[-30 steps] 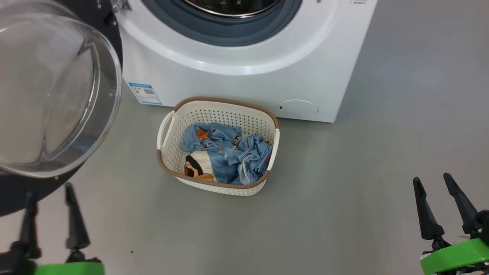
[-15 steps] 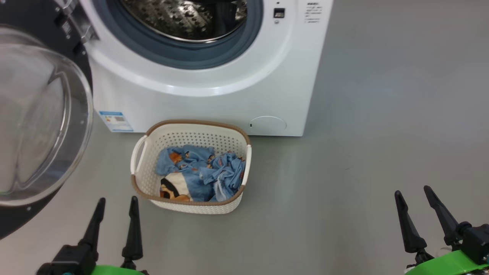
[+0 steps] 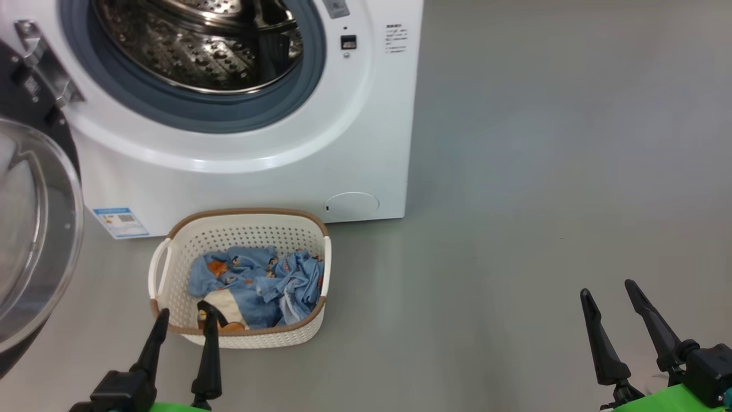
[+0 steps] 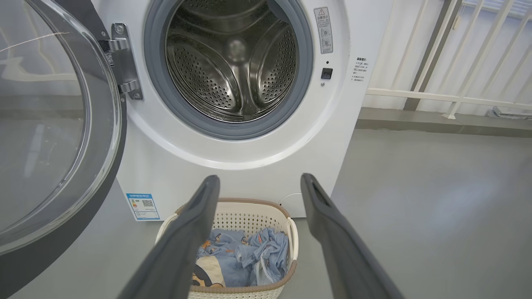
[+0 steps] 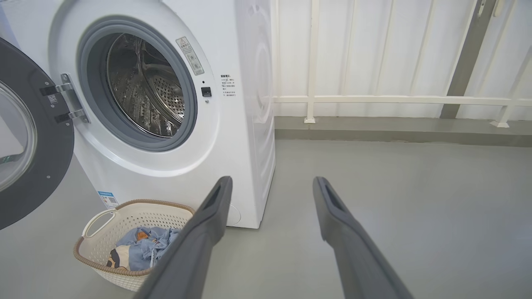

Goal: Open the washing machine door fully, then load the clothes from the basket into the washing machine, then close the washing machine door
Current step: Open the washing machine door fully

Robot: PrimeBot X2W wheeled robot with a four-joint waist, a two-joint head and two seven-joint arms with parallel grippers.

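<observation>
The white washing machine (image 3: pixel 366 131) (image 4: pixel 353 124) (image 5: pixel 241 137) stands with its steel drum (image 3: pixel 197 43) (image 4: pixel 235 58) exposed. Its door (image 3: pixel 28 229) (image 4: pixel 50 137) (image 5: pixel 29 145), black-rimmed with a clear glass bowl, is swung wide to the left. On the floor before the machine sits the cream basket (image 3: pixel 240 232) (image 4: pixel 237 209) (image 5: pixel 124 218) holding the light blue printed clothes (image 3: pixel 257 286) (image 4: pixel 245 261) (image 5: pixel 141 247). My left gripper (image 3: pixel 184 318) (image 4: pixel 257 182) is open just in front of the basket's near rim. My right gripper (image 3: pixel 607 290) (image 5: pixel 272 182) is open over bare floor, far right of the basket.
Grey floor (image 3: pixel 543 171) stretches to the right of the machine. A white railing (image 5: pixel 395 99) (image 4: pixel 449 95) and wall run behind it. A blue energy sticker (image 3: pixel 120 222) and a round white flap (image 3: pixel 351 204) sit low on the machine's front.
The camera has swung up and right, so machine, door and basket slide left and down in the picture. The left gripper now shows closer to the basket's near rim. Both grippers stay open.
</observation>
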